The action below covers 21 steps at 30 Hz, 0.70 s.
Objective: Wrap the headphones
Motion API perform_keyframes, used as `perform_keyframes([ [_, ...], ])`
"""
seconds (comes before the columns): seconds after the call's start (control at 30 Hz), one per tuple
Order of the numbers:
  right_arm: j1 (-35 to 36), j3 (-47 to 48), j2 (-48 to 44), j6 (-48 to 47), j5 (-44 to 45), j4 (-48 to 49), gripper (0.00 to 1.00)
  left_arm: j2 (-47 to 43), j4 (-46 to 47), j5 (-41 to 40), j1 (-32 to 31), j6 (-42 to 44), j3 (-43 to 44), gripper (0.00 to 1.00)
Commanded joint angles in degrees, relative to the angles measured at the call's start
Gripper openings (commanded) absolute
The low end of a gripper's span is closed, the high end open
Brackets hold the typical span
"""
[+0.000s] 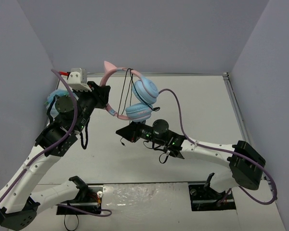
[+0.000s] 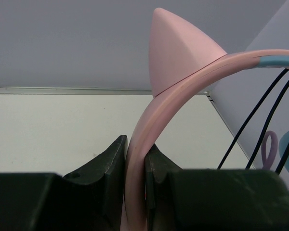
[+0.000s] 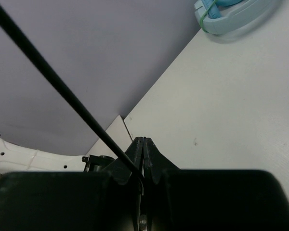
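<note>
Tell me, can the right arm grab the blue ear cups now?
Probably not yet. The right gripper is shut on the black cable, so it would have to let go first. The ear cups hang close by it.

Robotics lab, enclosed test cell: one white table (image 1: 207, 110) boxed on three sides by plain, bare grey walls (image 1: 154, 33), with a metal strip (image 1: 192, 74) running along the table's far edge and right edge. Fitted with two white-and-black robot arms, the left arm (image 1: 38, 161) and the right arm (image 1: 209, 147), bolted side by side at the table's near edge on black bases (image 1: 209, 196) set into the top. Loose purple cables (image 1: 180, 120) run along both arms, and small green lights (image 1: 173, 142) glow on the right arm's wrist.
</note>
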Motion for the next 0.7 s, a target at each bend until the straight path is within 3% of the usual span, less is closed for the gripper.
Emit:
perform_keyframes([
  [0.0,1.3,-0.6,-0.7,2.0,0.8,8.5,0.0,0.2,13.4,-4.2,-0.3,-0.4,2.6,0.0],
  [0.67,5.3,-4.8,0.8,7.3,1.5,18.3,0.0,2.0,17.2,-14.7,-0.3,4.3,1.1,0.0],
])
